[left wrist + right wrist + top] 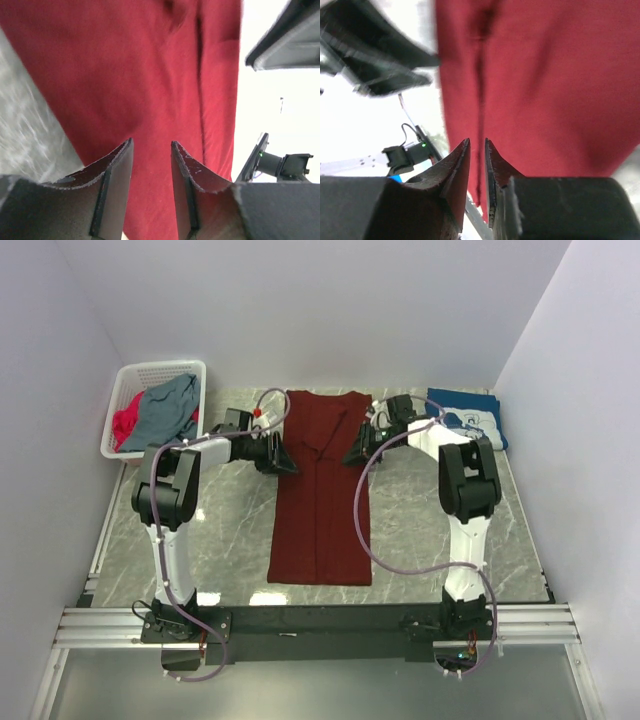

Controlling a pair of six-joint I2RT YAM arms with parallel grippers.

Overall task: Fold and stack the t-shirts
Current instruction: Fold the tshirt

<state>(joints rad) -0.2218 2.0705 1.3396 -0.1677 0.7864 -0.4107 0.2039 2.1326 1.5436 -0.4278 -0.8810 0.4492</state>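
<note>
The maroon t-shirt [320, 490] lies flat down the middle of the table, folded into a long narrow strip. My left gripper [285, 462] is at the strip's left edge near its upper part. In the left wrist view this gripper [151, 144] is open and empty over the red cloth [140, 75]. My right gripper [352, 455] is at the strip's right edge opposite. In the right wrist view this gripper [477, 141] has its jaws only a little apart, with nothing between them, above the cloth [545, 75]. A folded navy t-shirt with white print [470, 415] lies at the back right.
A white lattice basket [150, 370] stands at the back left, holding a grey-blue shirt [165, 410] and a bright-pink one [125, 425]. White walls close in the table on three sides. The marble tabletop [420, 530] shows on both sides of the strip.
</note>
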